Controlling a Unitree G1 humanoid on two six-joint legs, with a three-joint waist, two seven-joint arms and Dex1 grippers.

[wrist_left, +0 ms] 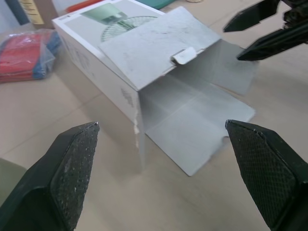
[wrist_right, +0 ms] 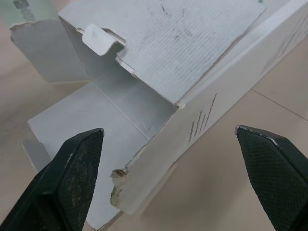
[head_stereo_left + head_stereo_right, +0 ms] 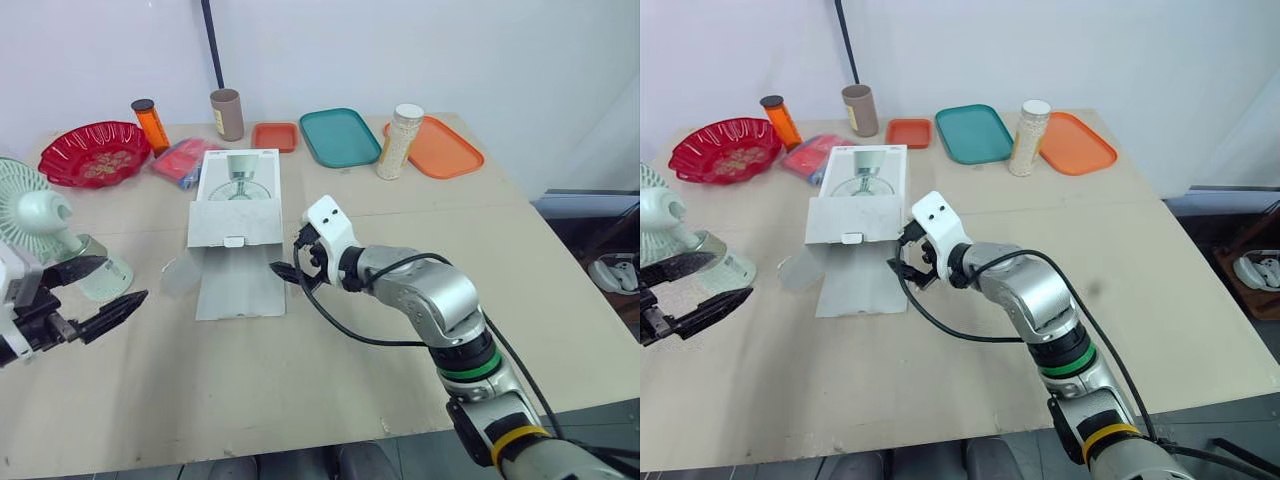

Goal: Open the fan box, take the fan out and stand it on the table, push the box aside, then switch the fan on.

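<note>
Bent at the elbow, the right arm [image 3: 430, 300] reaches in from the near table [image 3: 400, 220] edge, with the right jaws spread and empty just beside the open fan box [image 3: 237, 200]. The left jaws gape empty near the fan [image 3: 40, 215], which stands on the table's left, partly cut off. Box side print is unreadable.

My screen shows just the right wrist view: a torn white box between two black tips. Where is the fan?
Observer: The fan stands on the table at the robot's left, away from the box.
Operator: Is anything gripping it?
Observer: No. The left claw is open beside its base.
Operator: What's beyond the box?
Observer: A red bowl, a teal tray and an orange tray along the far edge.
</note>
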